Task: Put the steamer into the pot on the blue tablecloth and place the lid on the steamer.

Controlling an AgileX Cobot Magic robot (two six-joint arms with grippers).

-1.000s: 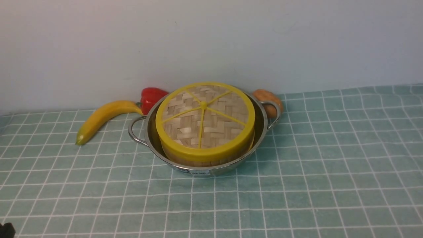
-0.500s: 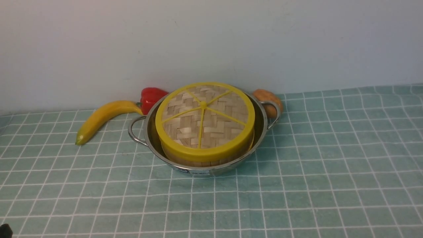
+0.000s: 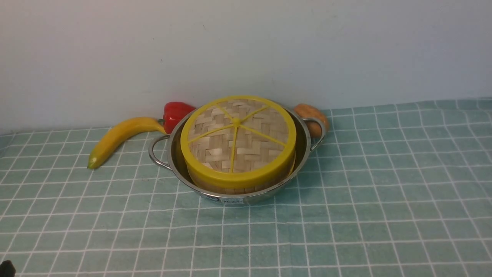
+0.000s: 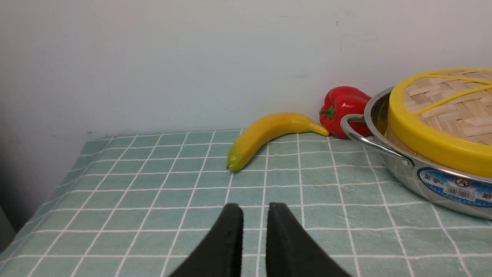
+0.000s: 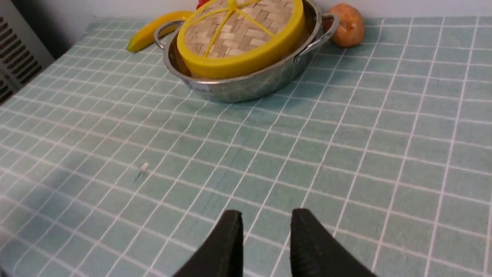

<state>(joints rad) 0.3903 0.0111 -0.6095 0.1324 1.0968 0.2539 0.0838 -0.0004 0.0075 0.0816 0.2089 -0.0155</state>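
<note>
The lid point(image 3: 238, 138), a woven bamboo disc with yellow rim and spokes, lies on the steamer point(image 3: 230, 189). Only a strip of the steamer's woven wall shows under it. The steamer stands in the shiny pot point(image 3: 177, 154) on the blue tablecloth point(image 3: 346, 215). Both grippers are well away from the pot, high over bare cloth. My left gripper point(image 4: 255, 209) is open by a narrow gap and holds nothing; the pot point(image 4: 423, 173) is off to its side. My right gripper point(image 5: 266, 215) is open wider, also with nothing in it, and faces the pot point(image 5: 246, 84) from a distance.
A banana point(image 3: 119, 136) and a red pepper point(image 3: 175, 113) lie behind the pot's left handle by the wall. A brown potato-like thing point(image 3: 313, 115) sits behind the right handle. A small white crumb point(image 5: 143, 166) lies on the cloth. The wall stands close behind.
The dark bit of my left arm at the front view's bottom left corner has shifted a little. Pot, steamer and lid have not moved.
</note>
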